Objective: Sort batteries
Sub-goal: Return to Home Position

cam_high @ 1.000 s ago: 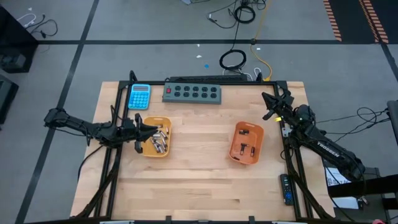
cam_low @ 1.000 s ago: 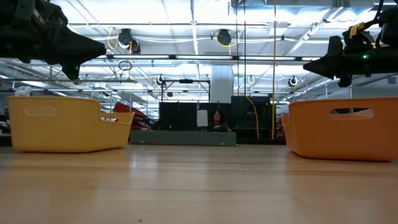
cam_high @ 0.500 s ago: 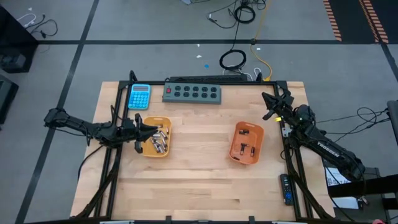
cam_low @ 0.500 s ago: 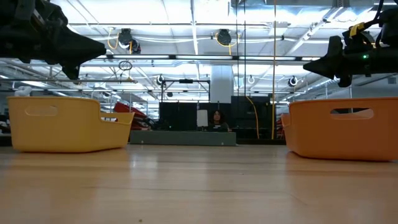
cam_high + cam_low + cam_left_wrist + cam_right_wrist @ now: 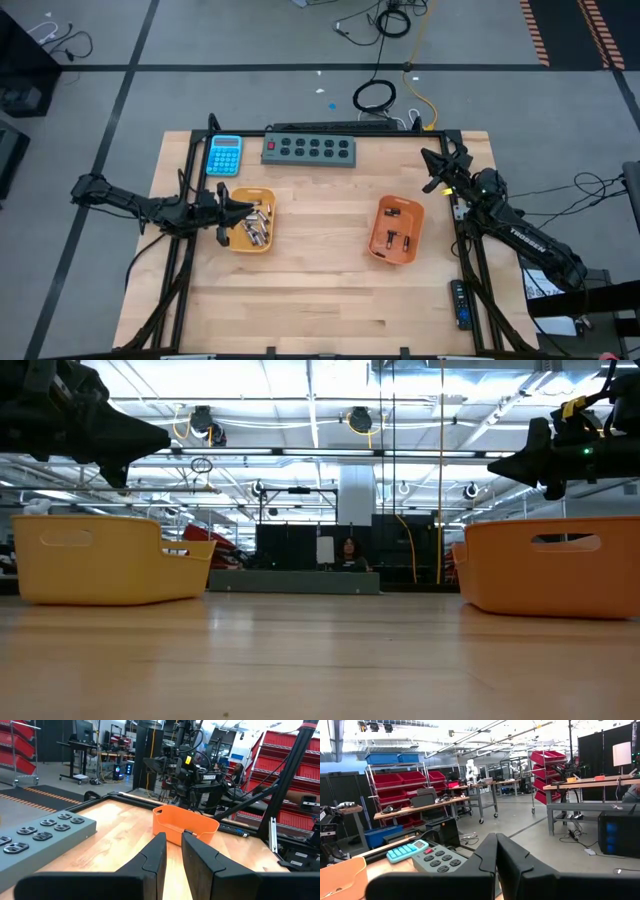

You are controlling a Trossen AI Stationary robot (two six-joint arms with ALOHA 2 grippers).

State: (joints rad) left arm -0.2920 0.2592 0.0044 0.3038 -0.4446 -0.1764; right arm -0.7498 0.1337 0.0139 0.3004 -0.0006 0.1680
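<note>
High view first: the silvery batteries (image 5: 255, 228) lie in a heap inside the yellow bin (image 5: 272, 205). They point every which way. A few small dark batteries (image 5: 394, 240) lie in the orange bin (image 5: 373, 236), which sits on the same surface (image 5: 320, 300), well apart from the yellow bin. I see no loose battery on the wood around the yellow bin, so the sorting looks finished.

In the left wrist view, the left gripper (image 5: 173, 836) has its two fingers a little apart, with a thin gap. Nothing is between them. From above, its tip hangs over the middle of the yellow bin. So the heap is below it. This arm is much the nearer one to the yellow bin.

In the right wrist view, the right gripper (image 5: 496, 837) has its fingers pressed together and holds nothing. It waits far from the yellow bin, out past the orange bin.

I think the job left is to go back to rest. For that, the left gripper should pull straight back, away from the yellow bin, along the line it points. If it dips or swings sideways, it could bump the rim and push the bin.
</note>
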